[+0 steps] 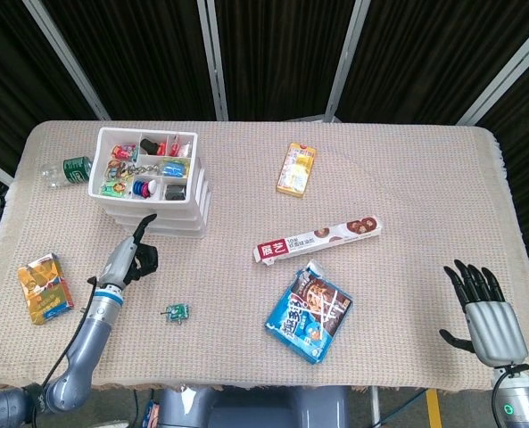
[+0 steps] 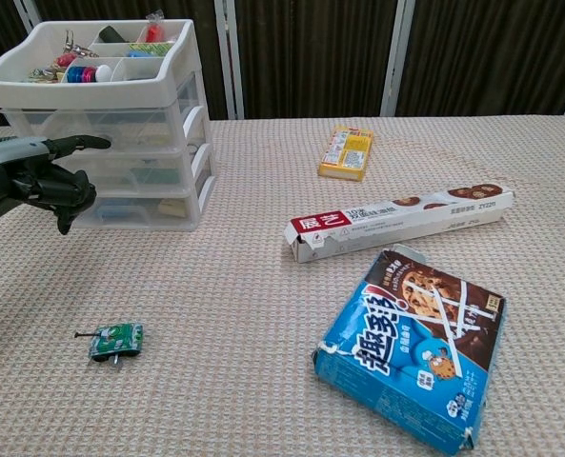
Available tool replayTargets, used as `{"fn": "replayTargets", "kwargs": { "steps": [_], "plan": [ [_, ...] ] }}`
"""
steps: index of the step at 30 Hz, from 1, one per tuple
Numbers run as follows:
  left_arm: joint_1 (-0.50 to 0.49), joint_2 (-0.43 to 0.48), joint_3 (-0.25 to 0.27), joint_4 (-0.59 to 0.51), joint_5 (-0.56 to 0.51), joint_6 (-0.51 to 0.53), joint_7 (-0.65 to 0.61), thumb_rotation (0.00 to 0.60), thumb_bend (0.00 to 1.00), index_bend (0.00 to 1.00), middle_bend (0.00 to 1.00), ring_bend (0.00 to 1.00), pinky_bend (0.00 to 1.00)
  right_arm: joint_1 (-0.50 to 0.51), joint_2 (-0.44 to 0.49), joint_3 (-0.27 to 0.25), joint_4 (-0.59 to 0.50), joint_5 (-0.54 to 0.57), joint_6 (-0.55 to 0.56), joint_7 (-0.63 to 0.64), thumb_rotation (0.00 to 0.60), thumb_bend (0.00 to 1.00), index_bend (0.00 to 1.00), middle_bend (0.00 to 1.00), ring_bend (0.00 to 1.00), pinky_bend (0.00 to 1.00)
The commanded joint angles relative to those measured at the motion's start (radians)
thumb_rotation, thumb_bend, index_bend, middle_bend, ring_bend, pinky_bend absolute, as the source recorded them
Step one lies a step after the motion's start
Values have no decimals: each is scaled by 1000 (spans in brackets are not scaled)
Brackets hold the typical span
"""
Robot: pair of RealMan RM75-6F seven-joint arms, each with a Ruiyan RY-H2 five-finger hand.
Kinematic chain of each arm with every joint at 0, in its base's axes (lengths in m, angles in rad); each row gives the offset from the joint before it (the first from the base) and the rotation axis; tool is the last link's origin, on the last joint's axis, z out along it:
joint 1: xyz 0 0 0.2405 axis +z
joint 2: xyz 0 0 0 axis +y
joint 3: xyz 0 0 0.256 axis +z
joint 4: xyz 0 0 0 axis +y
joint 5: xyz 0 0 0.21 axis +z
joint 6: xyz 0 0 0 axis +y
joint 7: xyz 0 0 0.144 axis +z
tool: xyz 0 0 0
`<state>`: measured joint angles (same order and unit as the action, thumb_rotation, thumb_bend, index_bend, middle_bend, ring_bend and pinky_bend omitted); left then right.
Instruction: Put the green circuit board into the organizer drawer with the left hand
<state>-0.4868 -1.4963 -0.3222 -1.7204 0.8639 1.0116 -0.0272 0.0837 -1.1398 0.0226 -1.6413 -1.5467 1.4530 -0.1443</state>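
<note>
Head view: left robot hand (image 1: 132, 259) empty, fingers loosely curled and partly apart as far as I can tell, beside organizer drawer (image 1: 153, 183); green circuit board (image 1: 177, 311) lies apart on worktop (image 1: 407, 178), so lower over it and pinch its edges.

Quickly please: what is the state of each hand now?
Left hand: holds nothing, fingers partly curled, one pointing out.
Right hand: open, empty.

Left hand (image 1: 132, 254) empty, fingers apart, just in front of white organizer drawer unit (image 1: 153, 182). Green circuit board (image 1: 177, 311) on tablecloth (image 1: 398, 169), apart from it. Right hand (image 1: 483, 310) open at near right corner. Blue cookie box (image 1: 309, 310) centre-front.
</note>
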Motion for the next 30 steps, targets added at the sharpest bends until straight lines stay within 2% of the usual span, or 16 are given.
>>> {"fn": "replayTargets", "kwargs": {
  "steps": [1,3,6,9,13,23,30],
  "plan": [
    [-15,-6,-14,6,-31,-20,-6,600,795,1,813,709,635,0,0,-1,2,1,-2,-1,600,0,65,0,0,0],
    [-23,-9,-27,3,-55,-34,-25,600,806,31,819,715,635,0,-1,-3,2,-3,-1,-4,600,0,65,0,0,0],
    [-22,-4,-40,-18,-75,-70,-77,600,832,137,828,723,638,0,-3,-4,3,-7,0,-7,600,0,65,0,0,0],
    [-13,-1,-46,-27,-62,-81,-123,600,837,259,840,735,642,0,-4,-5,3,-5,-2,-9,600,0,66,0,0,0],
    [1,-3,-43,-23,-38,-81,-169,600,840,352,846,739,642,-1,-4,-6,3,-5,-2,-12,600,0,67,0,0,0],
    [36,53,-29,-42,21,-97,-240,600,840,412,846,740,642,-2,-6,-8,4,-1,-4,-19,600,0,67,0,0,0],
    [74,93,15,-55,71,-105,-279,600,841,426,845,740,642,-3,-7,-6,6,1,-3,-21,600,0,67,0,0,0]
  ]
}}
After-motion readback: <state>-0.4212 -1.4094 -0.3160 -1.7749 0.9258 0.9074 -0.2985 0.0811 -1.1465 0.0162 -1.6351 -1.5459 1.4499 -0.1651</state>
